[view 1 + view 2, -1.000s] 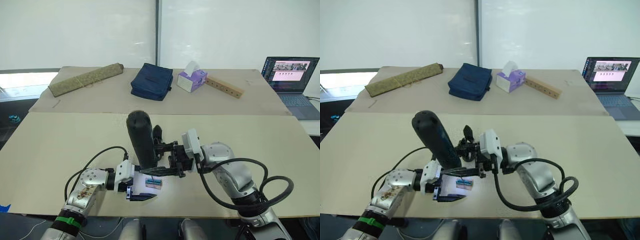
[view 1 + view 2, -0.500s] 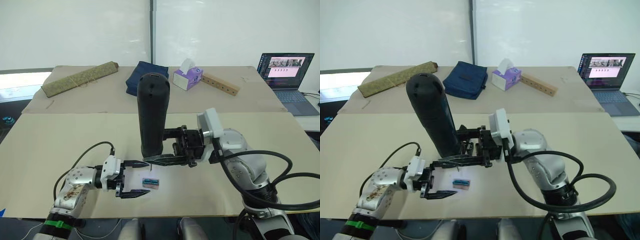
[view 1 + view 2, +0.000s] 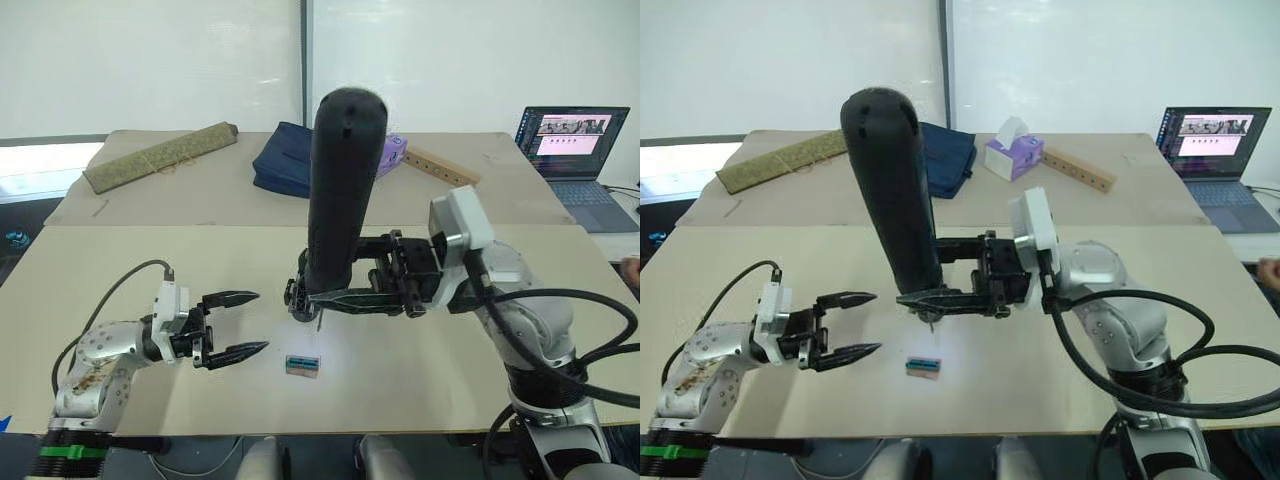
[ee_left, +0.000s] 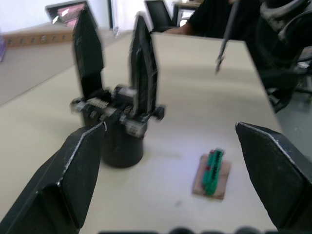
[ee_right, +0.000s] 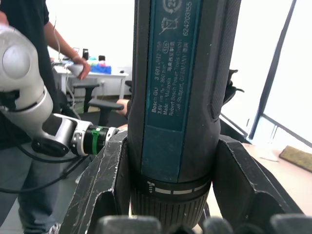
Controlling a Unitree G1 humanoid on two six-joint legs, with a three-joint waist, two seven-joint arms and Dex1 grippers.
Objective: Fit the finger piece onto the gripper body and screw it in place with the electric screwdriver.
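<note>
Screwdriver (image 3: 339, 190) stands upright above the table (image 3: 120, 270), clamped near its bit end in the jaws of the right gripper (image 3: 345, 297), its bit hanging in front of the gripper body (image 4: 117, 122), which stands on the table. At 9 o'clock of it the left gripper (image 3: 236, 324) hovers, jaws spread wide and holding nothing, with a small green-and-tan block (image 3: 302, 365) lying at 4 o'clock of those jaws.

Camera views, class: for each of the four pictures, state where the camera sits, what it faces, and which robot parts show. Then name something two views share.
Left eye: head camera, looking down over the table; both arms show.
Right eye: beside it, same scene.
Left wrist: looks along the open left gripper at the gripper body and green-and-tan block.
Right wrist: looks along the right gripper, shut on the electric screwdriver.
Shared: left wrist and eyes show the block.
</note>
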